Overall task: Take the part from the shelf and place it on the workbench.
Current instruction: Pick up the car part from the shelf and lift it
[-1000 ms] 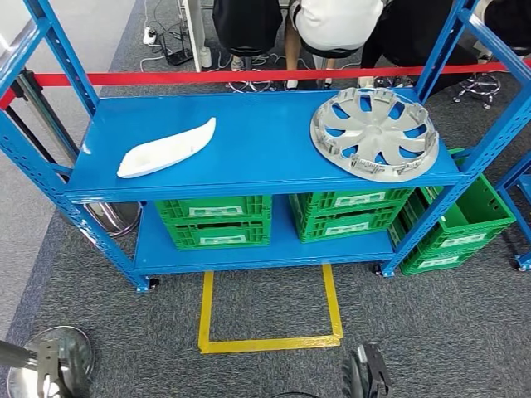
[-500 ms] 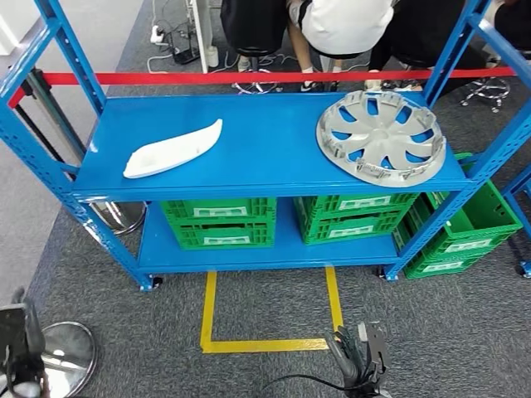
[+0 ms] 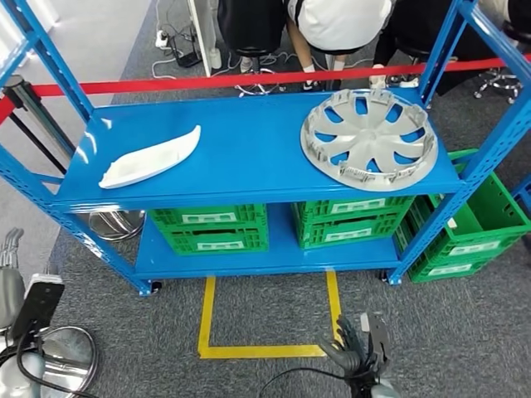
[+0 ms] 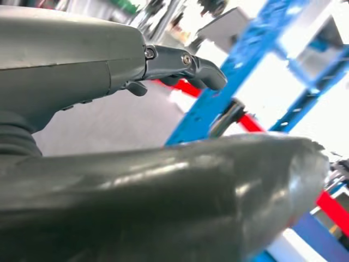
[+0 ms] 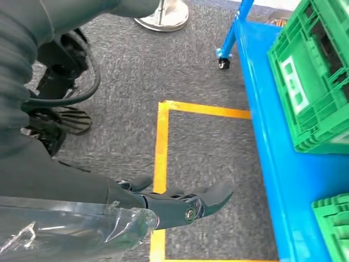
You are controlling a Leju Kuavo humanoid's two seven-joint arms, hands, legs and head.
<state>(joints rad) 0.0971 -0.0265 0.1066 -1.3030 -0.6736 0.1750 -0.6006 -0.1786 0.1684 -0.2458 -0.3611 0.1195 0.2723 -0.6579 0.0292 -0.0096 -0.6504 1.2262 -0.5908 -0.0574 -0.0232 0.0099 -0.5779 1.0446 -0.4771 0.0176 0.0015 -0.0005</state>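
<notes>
On the grey carpet stands a blue shelf rack (image 3: 263,149), two tiers, on casters. Top tier: silver wheel cover (image 3: 368,139) lying flat at the right end, white curved trim part (image 3: 150,157) lying flat toward the left end, the two well apart. Which of them is the task's part, cannot tell; both on the top tier, neither touched by a hand. Lower tier: two stacks of two green crates (image 3: 211,228) side by side; another stack of two green crates (image 3: 466,224) on the floor just beside the rack's right post. Red barrier tape (image 3: 250,80) runs behind the rack, seated people beyond it. Yellow floor tape (image 3: 269,319) marks a square in front of the rack. Chrome stand base (image 3: 46,365) at the floor's lower left. Right hand (image 3: 360,352) low over the carpet near the yellow square, fingers extended and apart, holding nothing. Left hand (image 4: 176,63) raised by the rack's left post, fingers straight, nothing held.
</notes>
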